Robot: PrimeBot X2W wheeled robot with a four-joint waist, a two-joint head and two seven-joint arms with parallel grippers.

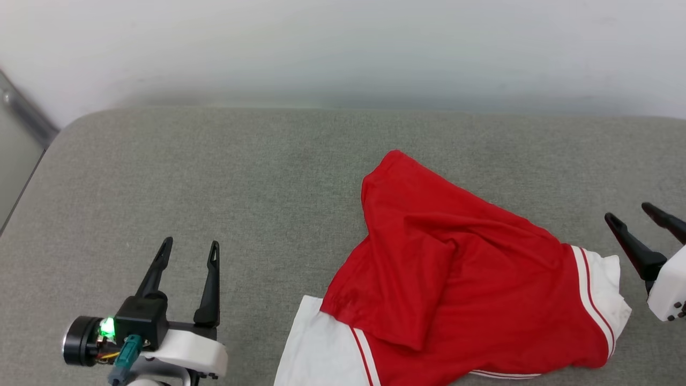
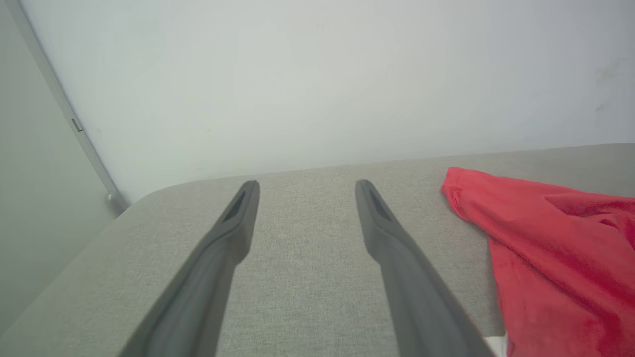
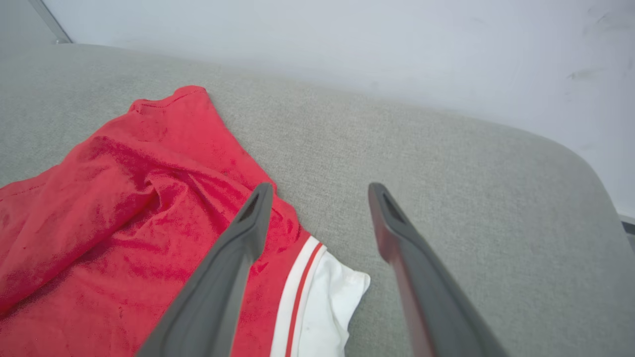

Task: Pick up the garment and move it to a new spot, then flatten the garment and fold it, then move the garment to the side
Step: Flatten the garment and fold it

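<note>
The garment (image 1: 461, 279) lies rumpled on the bench (image 1: 214, 161), toward its near right; the left gripper (image 1: 191, 244) holds its fingers spread and empty well off to the garment's left; the right gripper (image 1: 628, 212), fingers likewise spread and empty, sits just beside the white sleeve (image 1: 608, 289); flattening seems the step in hand, calling for pinching opposite edges and drawing them apart.

No legible text, brand, number or sign anywhere; garment (image 1: 471, 279) shows plain red-and-white fabric.

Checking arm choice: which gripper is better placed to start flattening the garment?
Right, probably. The right gripper stands open beside the garment's white sleeve; the left gripper is farther off over bare cushion.
</note>
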